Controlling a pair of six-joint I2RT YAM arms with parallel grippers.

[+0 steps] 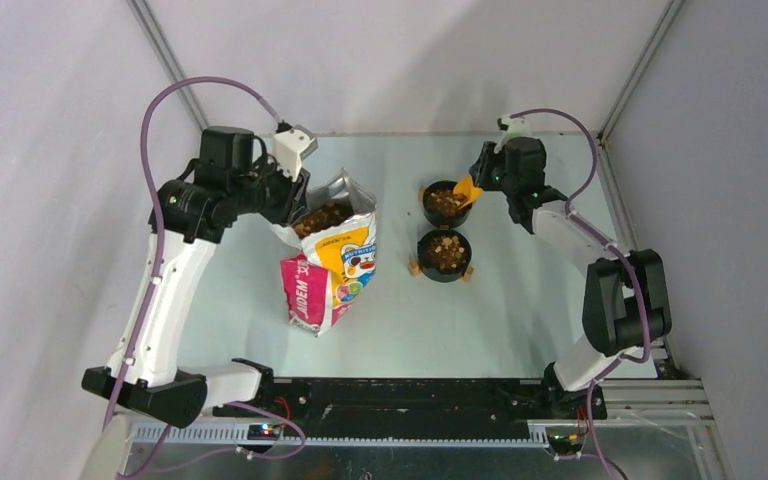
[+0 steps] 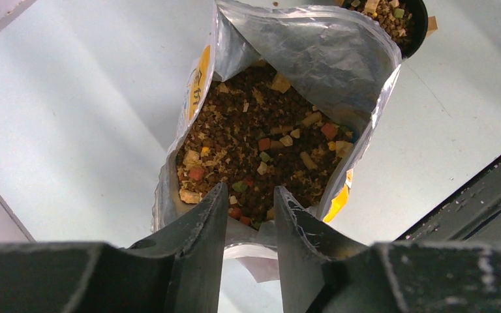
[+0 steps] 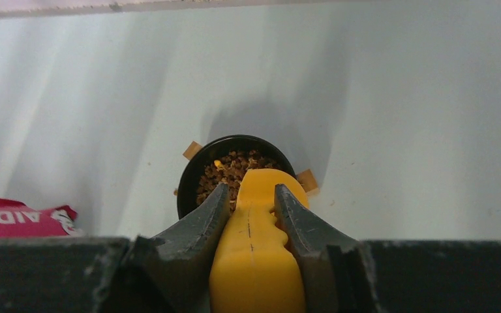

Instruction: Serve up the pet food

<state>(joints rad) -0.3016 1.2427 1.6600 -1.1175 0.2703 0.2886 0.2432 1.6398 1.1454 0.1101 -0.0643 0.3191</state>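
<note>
The pet food (image 2: pixel 267 130) fills the open cartoon-cat bag (image 1: pixel 335 275), which leans at the table's middle left; it shows as a brown patch in the top view (image 1: pixel 322 217). My left gripper (image 1: pixel 298 200) is partly open at the near end of the bag's rim (image 2: pixel 249 189). Two black bowls hold kibble, a far one (image 1: pixel 428 195) and a near one (image 1: pixel 423 250). My right gripper (image 1: pixel 487 180) is shut on the yellow scoop (image 1: pixel 468 190) over the far bowl. In the right wrist view the scoop handle (image 3: pixel 254 248) sits between the fingers (image 3: pixel 251 189), with a bowl of kibble (image 3: pixel 231 166) just beyond.
Small brown tabs (image 1: pixel 468 272) sit against the near bowl. The bowl's rim (image 2: pixel 421 29) shows past the bag mouth in the left wrist view. The bag's pink bottom (image 3: pixel 19 218) lies at the left of the right wrist view. White walls enclose the table.
</note>
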